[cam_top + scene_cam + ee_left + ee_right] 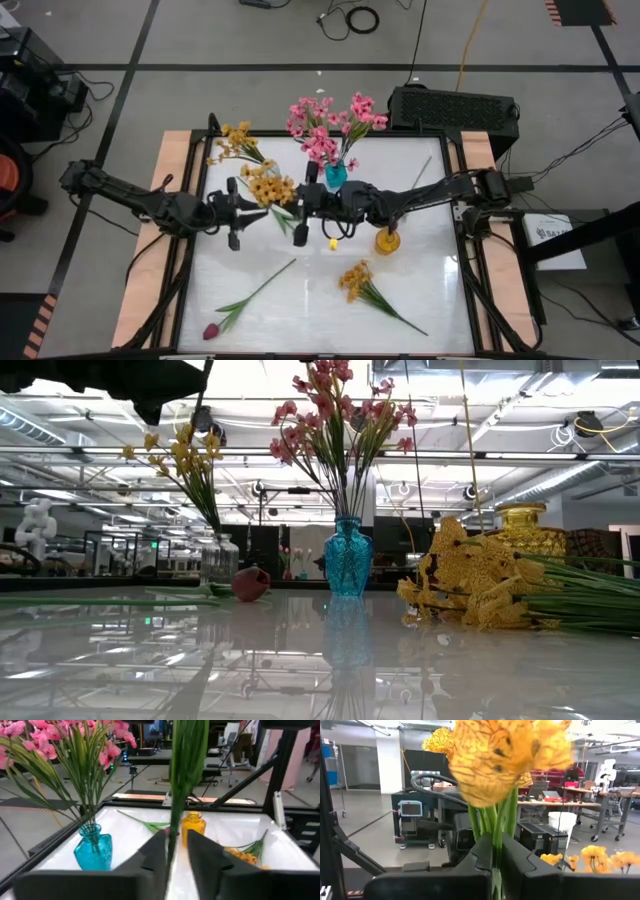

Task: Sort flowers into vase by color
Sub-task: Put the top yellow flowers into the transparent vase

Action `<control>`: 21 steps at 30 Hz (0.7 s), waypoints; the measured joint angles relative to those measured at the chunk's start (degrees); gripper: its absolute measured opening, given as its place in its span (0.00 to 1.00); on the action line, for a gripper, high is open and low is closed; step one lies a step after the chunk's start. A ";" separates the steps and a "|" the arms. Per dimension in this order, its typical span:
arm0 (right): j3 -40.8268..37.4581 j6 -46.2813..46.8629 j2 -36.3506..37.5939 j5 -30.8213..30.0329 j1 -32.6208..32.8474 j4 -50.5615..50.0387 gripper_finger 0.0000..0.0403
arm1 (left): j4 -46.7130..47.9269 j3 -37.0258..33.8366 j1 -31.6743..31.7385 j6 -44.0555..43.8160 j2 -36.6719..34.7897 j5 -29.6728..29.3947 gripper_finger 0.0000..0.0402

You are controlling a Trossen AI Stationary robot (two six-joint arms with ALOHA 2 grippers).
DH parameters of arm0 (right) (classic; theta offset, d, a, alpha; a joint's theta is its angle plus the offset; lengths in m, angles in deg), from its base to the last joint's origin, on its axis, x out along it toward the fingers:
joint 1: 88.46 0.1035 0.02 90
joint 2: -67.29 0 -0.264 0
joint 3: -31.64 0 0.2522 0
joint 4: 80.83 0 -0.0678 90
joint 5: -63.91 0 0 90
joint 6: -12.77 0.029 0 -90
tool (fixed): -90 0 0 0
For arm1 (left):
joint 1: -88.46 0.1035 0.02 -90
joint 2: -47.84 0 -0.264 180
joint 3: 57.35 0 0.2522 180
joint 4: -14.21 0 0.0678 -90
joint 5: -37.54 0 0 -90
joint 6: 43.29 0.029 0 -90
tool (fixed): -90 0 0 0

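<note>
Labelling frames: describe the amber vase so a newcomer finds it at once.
Start at the white table and find the blue vase of pink flowers near its back edge. The amber vase stands nearer the front and to the right of it, by the right arm. It is yellow glass and holds no flowers.

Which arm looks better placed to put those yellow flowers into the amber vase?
Probably the right. The right gripper is shut on the yellow spray just beneath its blossoms, and the amber vase stands beside that arm. The left gripper is farther from it.

Blue vase (335, 175), amber vase (387, 240) crowd centre; near edge mostly open.
</note>
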 joint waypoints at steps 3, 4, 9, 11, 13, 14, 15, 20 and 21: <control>0.00 -1.46 1.42 -0.02 0.03 -1.76 0.01 | 1.35 0.73 -0.02 -1.60 -1.77 1.18 0.36; 0.00 -1.93 2.02 0.03 0.16 -3.01 0.01 | 1.88 1.64 -0.06 -2.26 -2.22 1.49 0.41; 0.02 -6.09 3.50 0.16 0.66 -4.97 0.01 | 6.09 8.69 -0.11 -2.12 -3.51 2.12 0.65; 0.02 -8.89 3.57 0.39 0.94 -4.57 0.01 | 6.03 11.03 -0.11 0.73 -3.02 2.12 0.71; 0.02 -11.99 3.58 0.50 1.24 -4.98 0.01 | 5.98 13.78 -0.11 3.61 -1.57 1.88 0.75; 0.02 -13.53 3.57 0.53 1.27 -5.22 0.01 | 6.07 14.96 -0.11 4.89 -0.89 1.38 0.76; 0.02 -14.68 3.56 0.54 1.27 -5.36 0.01 | 6.14 16.21 -0.11 6.00 0.09 1.06 0.76; 0.02 -16.45 3.56 0.46 1.16 -5.81 0.01 | 6.53 19.22 -0.11 9.09 5.08 0.64 0.77; 0.02 -16.81 3.56 0.46 1.16 -6.17 0.01 | 6.71 19.37 -0.11 9.12 5.94 0.59 0.77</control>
